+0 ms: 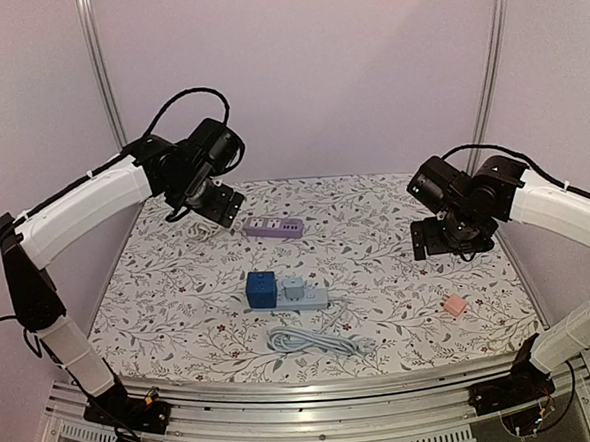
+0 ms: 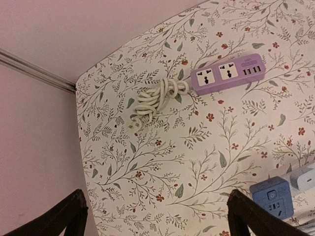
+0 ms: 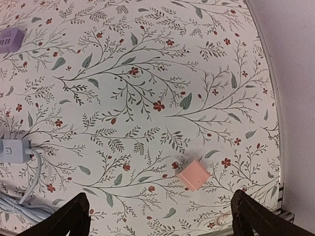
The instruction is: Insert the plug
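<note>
left gripper [image 2: 156,216], right gripper [image 3: 160,214] spread wide, empty. pink plug [image 3: 193,174] small, lying low: pinch may slip, prongs miss purple strip [image 2: 229,73] sockets.

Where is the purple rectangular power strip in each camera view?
Top external: purple power strip, far side, left of centre.
Left wrist: upper right, beside its coiled white cord.
Right wrist: only its end, top-left corner.
Shared landmark: the floral tablecloth under it.

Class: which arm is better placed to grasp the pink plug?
Right. The pink plug lies close beneath the right arm, jaws open; the left arm hovers by the far purple power strip.
</note>
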